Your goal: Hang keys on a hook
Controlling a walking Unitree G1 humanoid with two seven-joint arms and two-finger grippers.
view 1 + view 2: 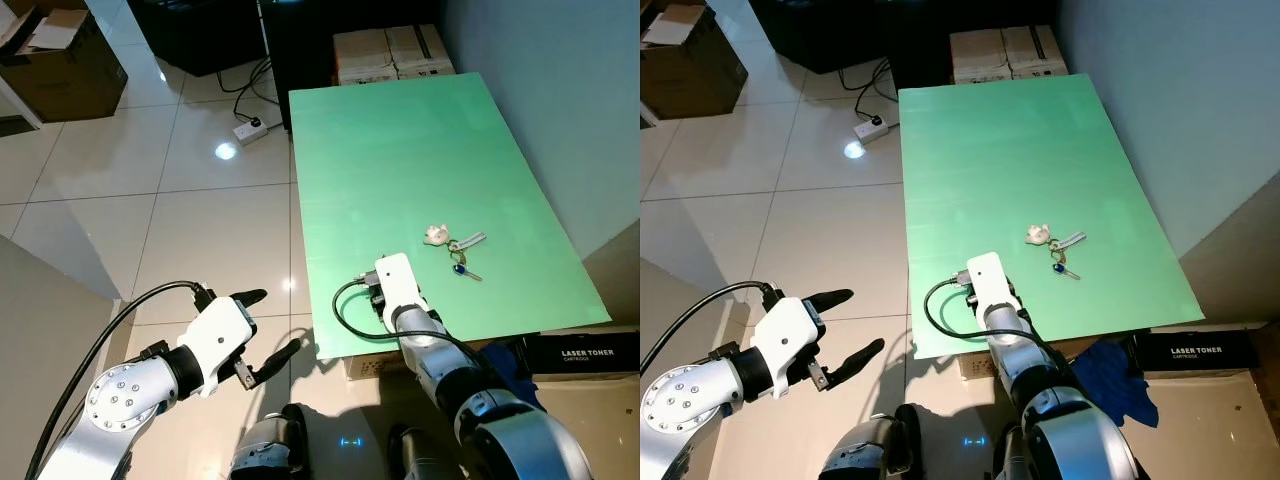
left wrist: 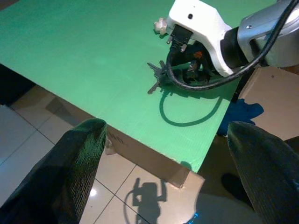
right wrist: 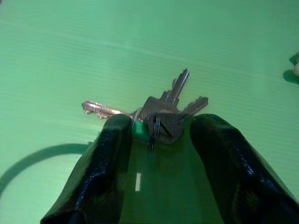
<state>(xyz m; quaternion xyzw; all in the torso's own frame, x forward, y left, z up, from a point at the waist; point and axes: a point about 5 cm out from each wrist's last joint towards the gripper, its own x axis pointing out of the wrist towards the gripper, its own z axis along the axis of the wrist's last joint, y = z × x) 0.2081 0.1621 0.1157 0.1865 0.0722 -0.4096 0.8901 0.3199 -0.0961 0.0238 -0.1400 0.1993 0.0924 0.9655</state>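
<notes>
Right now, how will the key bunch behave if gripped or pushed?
Key bunch likely floppy: several keys fan loosely from one ring, so they'd dangle. Flat on the smooth green table, it would probably slide, not roll. Right gripper open beside it.

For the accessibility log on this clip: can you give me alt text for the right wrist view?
A bunch of keys lies on a green table, just ahead of the right tool, whose two black fingers stand open on either side of it. One key points off to the side and two fan away from the camera.
</notes>
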